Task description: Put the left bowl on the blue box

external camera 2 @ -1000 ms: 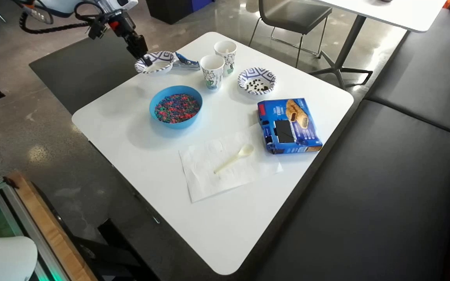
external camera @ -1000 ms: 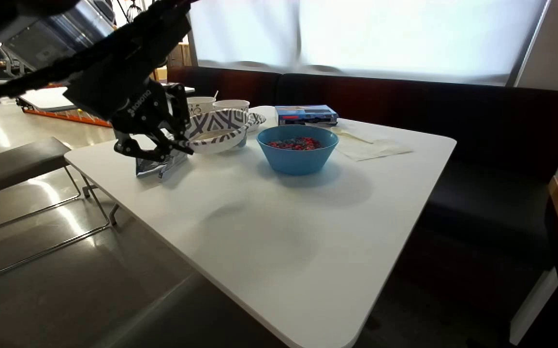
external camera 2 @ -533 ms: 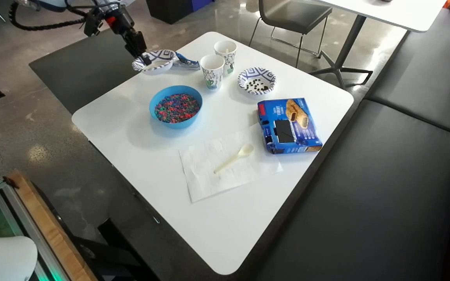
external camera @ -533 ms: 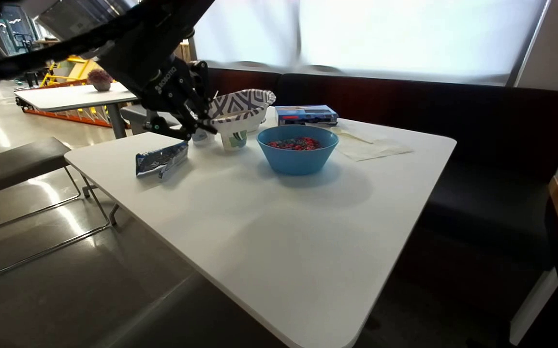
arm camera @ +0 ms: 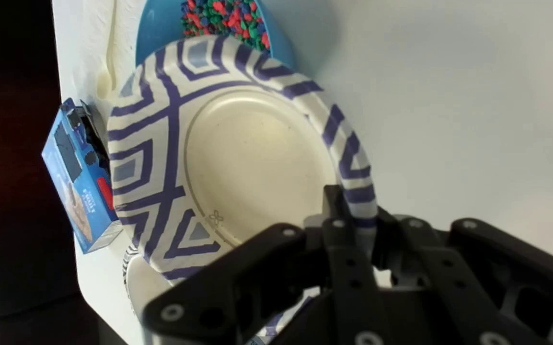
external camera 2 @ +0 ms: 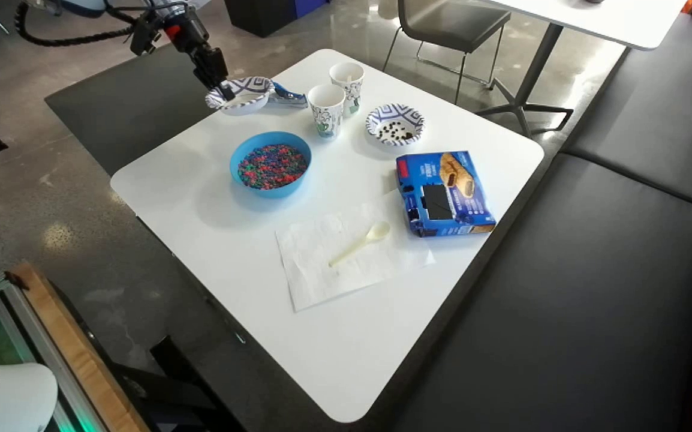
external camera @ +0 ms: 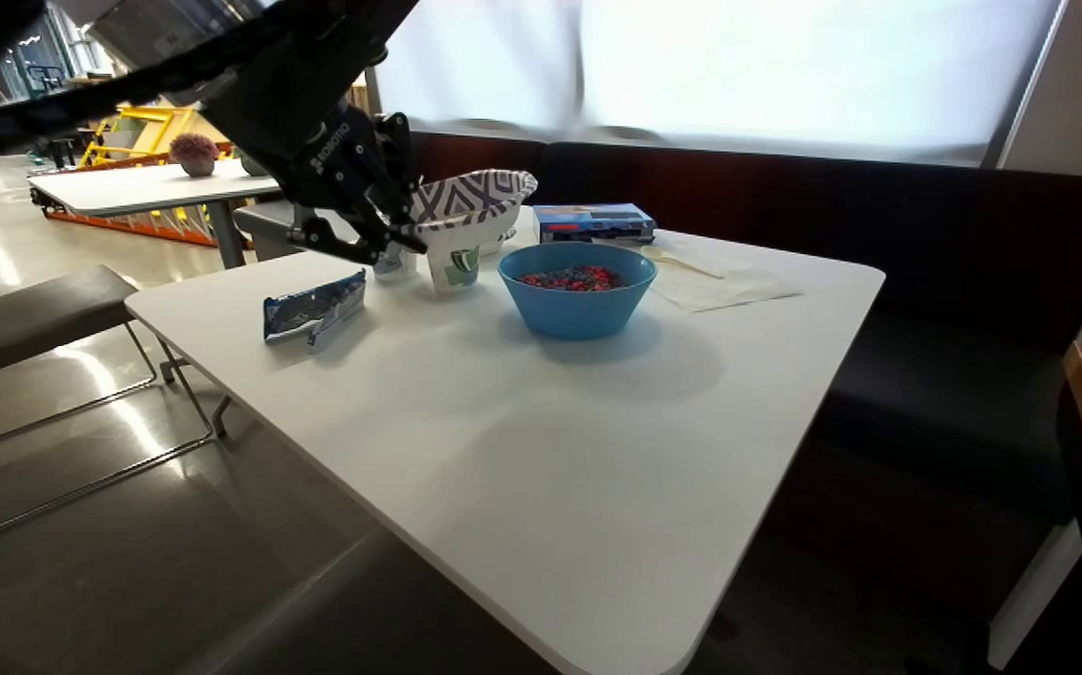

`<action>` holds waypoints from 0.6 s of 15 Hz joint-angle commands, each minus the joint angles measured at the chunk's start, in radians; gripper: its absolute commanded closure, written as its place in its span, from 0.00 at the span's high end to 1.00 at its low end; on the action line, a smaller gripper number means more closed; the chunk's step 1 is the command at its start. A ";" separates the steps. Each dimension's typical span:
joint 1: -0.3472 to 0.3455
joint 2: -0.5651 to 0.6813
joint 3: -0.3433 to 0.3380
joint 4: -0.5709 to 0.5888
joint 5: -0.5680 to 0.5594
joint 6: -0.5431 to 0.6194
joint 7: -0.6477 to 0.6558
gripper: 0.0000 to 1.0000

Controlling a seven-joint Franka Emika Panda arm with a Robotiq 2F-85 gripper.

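The left bowl, a wide white paper bowl with a dark geometric pattern, is in the air in both exterior views (external camera: 475, 195) (external camera 2: 251, 87) and fills the middle of the wrist view (arm camera: 257, 163). My gripper (external camera: 402, 239) is shut on its near rim, one finger inside and one outside; this shows in the wrist view (arm camera: 360, 211). The bowl looks empty and tilted. The blue box (external camera 2: 442, 195) lies flat at the table edge near the bench; it also shows in an exterior view (external camera: 594, 223) and at the left of the wrist view (arm camera: 82, 187). The gripper is well apart from it.
A light-blue bowl of coloured bits (external camera 2: 271, 165) stands between gripper and napkin. Two paper cups (external camera 2: 327, 114) and a second patterned bowl (external camera 2: 395, 124) with dark pieces stand near the box. A foil packet (external camera: 314, 309) and a spoon (external camera 2: 361, 243) lie on the table.
My gripper has raised the left bowl and moved it toward the cups' side in an exterior view, uncovering the foil packet and a cup. In the last half second it has moved only slightly.
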 commanded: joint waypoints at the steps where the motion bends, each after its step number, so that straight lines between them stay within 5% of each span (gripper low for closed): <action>1: -0.090 -0.066 0.020 -0.061 0.027 0.100 -0.138 0.02; 9: -0.309 -0.079 -0.017 0.011 0.267 0.203 -0.369 0.02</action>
